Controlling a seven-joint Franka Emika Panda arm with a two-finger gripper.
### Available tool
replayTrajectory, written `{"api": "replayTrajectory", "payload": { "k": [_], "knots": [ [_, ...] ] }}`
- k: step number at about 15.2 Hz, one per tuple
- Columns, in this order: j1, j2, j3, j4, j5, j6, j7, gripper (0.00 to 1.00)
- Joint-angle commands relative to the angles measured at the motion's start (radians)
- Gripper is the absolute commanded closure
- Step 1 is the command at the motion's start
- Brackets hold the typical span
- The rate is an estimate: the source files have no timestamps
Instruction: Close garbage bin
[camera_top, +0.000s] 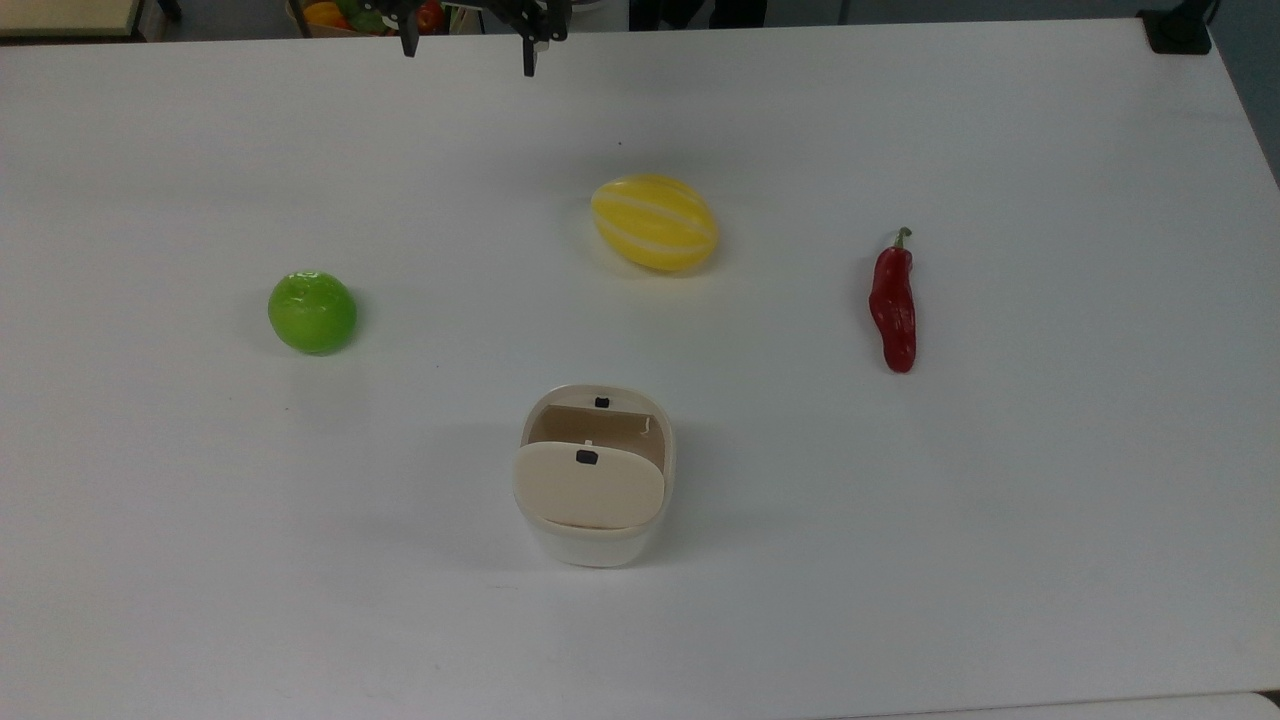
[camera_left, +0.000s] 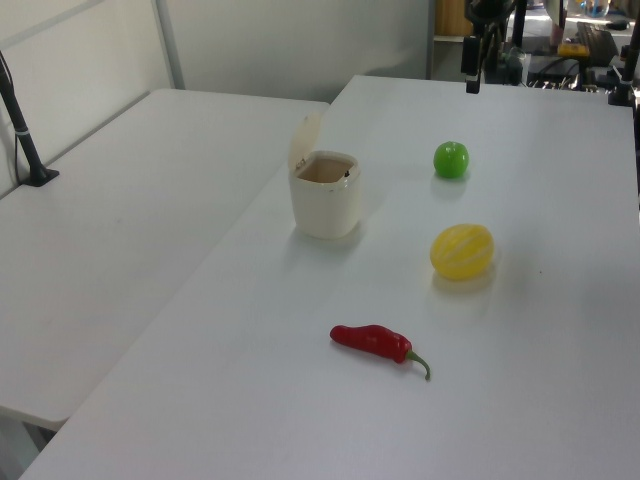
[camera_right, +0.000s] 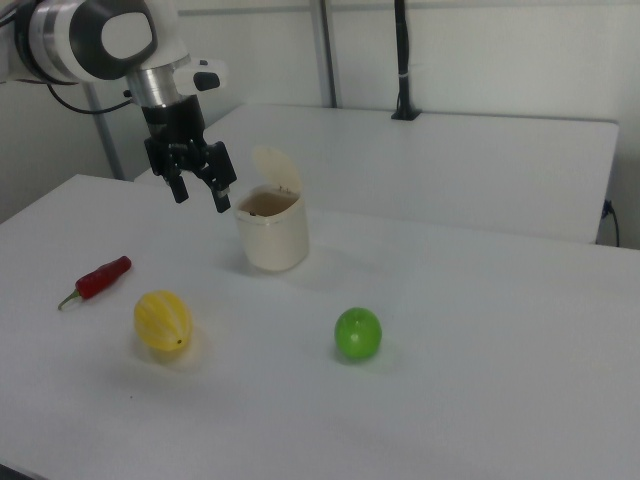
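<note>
Garbage bin lid upright, right view; spread hand high above table.

Garbage bin lid raised; gripper fingers spread, well apart at the top view's upper edge

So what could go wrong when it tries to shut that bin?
1. The lid stands upright at the bin's far rim; a push from the wrong side could fold it further open.
2. The bin looks light and stands loose on the table, so a sideways shove might tip or slide it.
3. The open gripper hangs well above; the melon lies near its likely path.
</note>
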Motion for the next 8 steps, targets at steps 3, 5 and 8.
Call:
{"api": "replayTrajectory", "payload": {
  "k": [3,5,8],
  "knots": [
    [0.000,-0.007,-0.002,-0.006,0.003,-0.010,-0.034,0.58],
    [0.000,-0.007,-0.002,-0.006,0.005,-0.012,-0.044,0.95],
    [0.000,-0.005,-0.002,-0.006,0.005,-0.010,-0.044,1.00]
  ]
}}
